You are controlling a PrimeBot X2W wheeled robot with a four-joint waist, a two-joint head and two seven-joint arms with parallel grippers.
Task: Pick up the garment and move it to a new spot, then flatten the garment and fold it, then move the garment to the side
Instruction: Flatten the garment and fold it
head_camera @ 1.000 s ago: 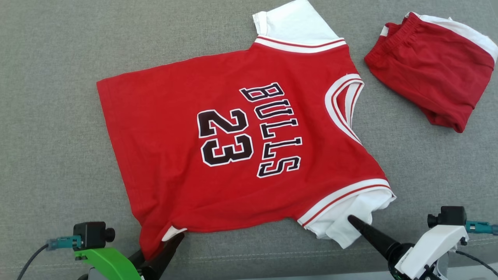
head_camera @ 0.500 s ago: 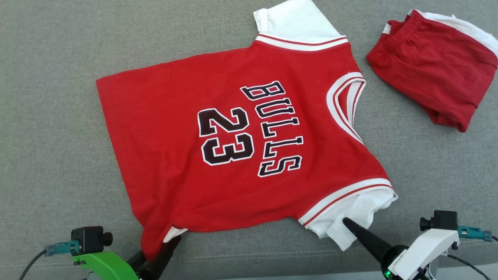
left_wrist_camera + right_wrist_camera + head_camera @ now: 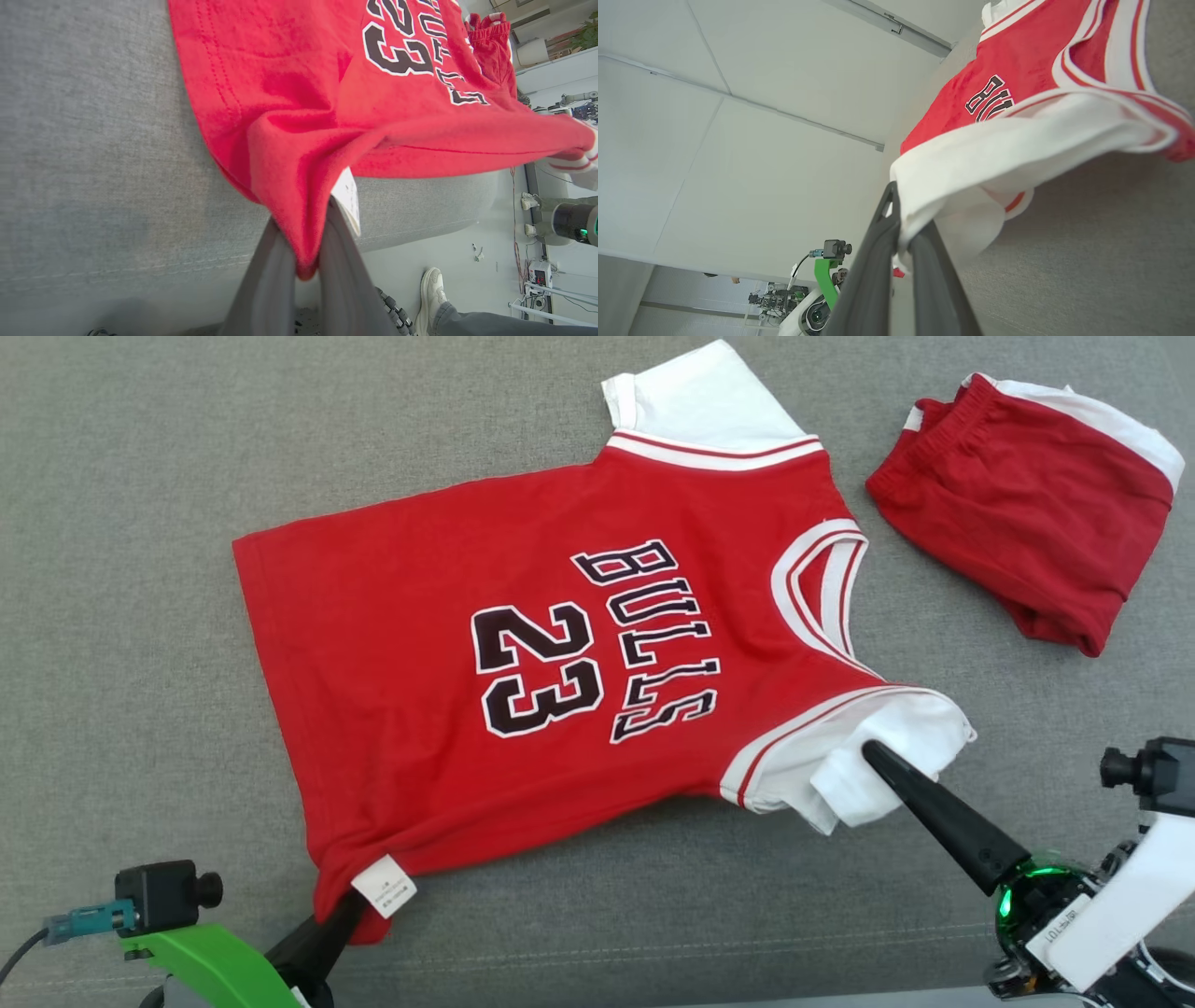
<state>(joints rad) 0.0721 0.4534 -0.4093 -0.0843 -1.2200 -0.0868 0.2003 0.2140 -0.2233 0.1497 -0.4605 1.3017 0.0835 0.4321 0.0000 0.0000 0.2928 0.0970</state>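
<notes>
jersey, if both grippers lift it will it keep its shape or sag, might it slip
Probably floppy: the jersey drapes in folds between the left gripper and right gripper. Likely light: two small pinches raise its near edge. Slipping seems unlikely: cloth is bunched deep between the fingers.

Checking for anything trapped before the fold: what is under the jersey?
Beneath the raised near edge of the jersey, the left wrist view shows grey cushion. Farther in, the jersey lies flat on the cushion and covers whatever may be there.
</notes>
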